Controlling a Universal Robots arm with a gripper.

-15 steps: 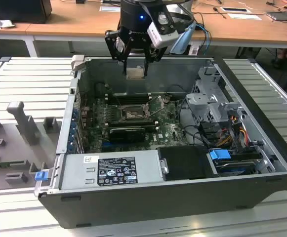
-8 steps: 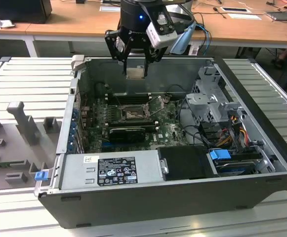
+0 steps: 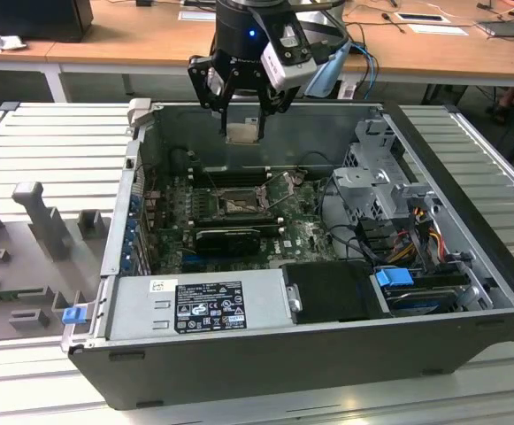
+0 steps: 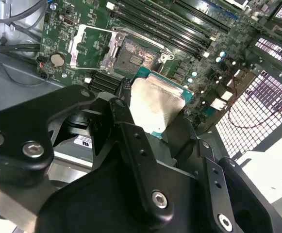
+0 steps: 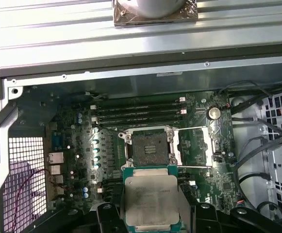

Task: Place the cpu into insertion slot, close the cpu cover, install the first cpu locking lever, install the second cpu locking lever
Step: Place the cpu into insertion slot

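My gripper (image 3: 242,119) hangs over the far side of the open computer case, shut on the cpu (image 3: 242,131), a pale metal square on a green edge. In both wrist views the cpu (image 5: 150,199) (image 4: 155,104) sits between the black fingers (image 4: 124,114), held above the green motherboard (image 5: 204,189). The insertion slot (image 5: 148,148) (image 4: 133,56) (image 3: 237,205) lies bare below, its dark contact field showing. The cpu cover (image 5: 194,145) (image 4: 90,46), a silver frame, is swung open and lies flat beside the slot.
A grey power supply (image 3: 195,301) fills the case's near side, and a black graphics card (image 3: 228,237) lies just in front of the slot. A metal drive cage (image 3: 389,186) with cables (image 3: 416,230) stands on the exterior view's right. Memory slots (image 5: 136,114) run beyond the socket.
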